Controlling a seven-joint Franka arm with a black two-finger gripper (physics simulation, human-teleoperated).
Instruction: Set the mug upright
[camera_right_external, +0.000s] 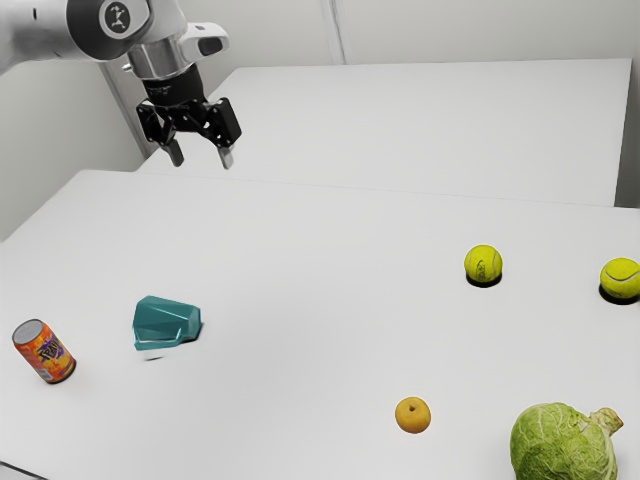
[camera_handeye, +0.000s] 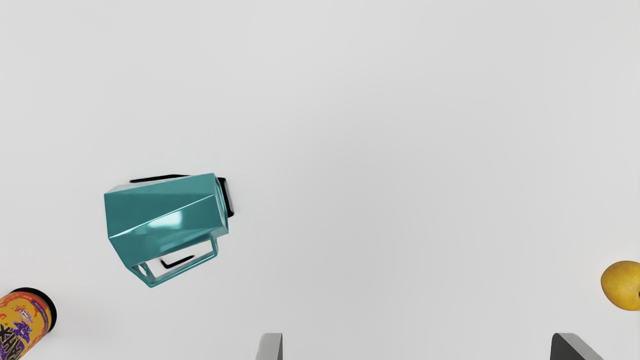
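One gripper hangs released above the white table, its fingers well apart. The teal mug lies on its side on the tabletop, near the upright orange can. The yellow fruit sits between the mug and the green cabbage.

1 mug | 1 can | 2 balls | 1 cabbage | 1 likely pear

a room of unclear kind, with pale walls and a white table.
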